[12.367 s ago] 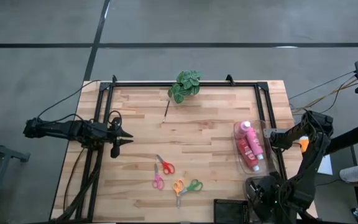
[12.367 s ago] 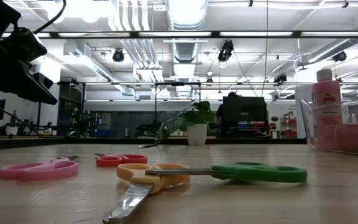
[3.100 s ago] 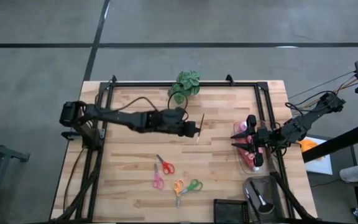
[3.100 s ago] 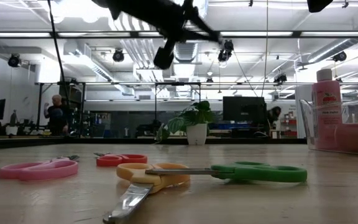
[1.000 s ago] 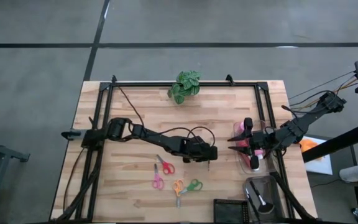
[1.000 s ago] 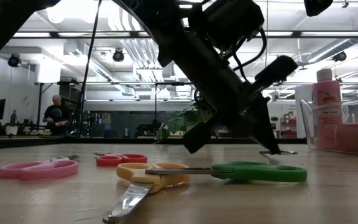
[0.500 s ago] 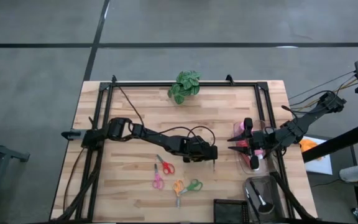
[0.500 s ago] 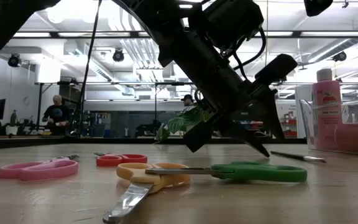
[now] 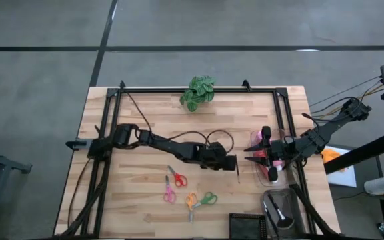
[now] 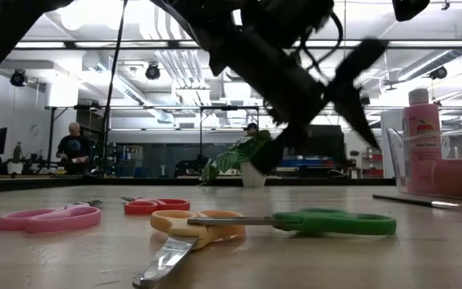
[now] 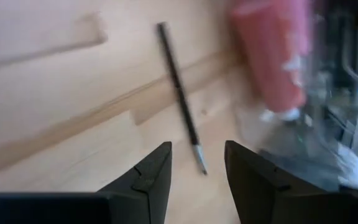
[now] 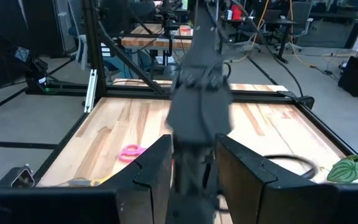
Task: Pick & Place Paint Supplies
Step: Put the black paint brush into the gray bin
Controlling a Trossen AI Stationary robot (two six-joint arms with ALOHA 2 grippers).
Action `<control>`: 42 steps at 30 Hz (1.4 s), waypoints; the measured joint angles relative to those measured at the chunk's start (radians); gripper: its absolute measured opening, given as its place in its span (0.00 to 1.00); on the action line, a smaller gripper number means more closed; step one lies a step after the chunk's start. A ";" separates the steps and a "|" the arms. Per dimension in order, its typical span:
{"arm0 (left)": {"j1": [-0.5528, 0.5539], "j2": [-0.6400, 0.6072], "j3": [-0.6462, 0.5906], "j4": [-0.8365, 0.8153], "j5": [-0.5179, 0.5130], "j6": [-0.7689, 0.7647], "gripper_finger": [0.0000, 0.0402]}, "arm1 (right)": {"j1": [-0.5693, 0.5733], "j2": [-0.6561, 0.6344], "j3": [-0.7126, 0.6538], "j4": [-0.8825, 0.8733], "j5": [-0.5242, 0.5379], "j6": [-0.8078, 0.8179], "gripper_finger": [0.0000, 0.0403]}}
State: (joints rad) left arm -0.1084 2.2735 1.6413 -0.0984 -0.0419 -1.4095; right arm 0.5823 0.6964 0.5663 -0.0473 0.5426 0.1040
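The thin brush [image 11: 178, 87] lies flat on the bench [image 9: 145, 120] just beside the clear bin [image 9: 259, 172] – light, stiff, apt to roll (grip mid-handle) – left pincer [image 9: 236, 162] apart, empty, above it

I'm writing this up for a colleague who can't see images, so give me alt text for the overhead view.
Seen from above, the left gripper stretches across a wooden table, open just beside a thin brush lying loose on the wood. The right gripper hangs over a clear bin of pink bottles at the right edge, with scissors in front and a plant at the back.
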 joint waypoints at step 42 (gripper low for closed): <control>0.090 -1.813 -1.208 0.234 0.061 1.298 0.37 | -0.001 0.014 0.000 0.000 0.000 0.000 0.29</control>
State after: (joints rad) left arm -0.0180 0.4600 0.4336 0.1355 0.0194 -0.1116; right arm 0.5816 0.7105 0.5663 -0.0475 0.5425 0.1037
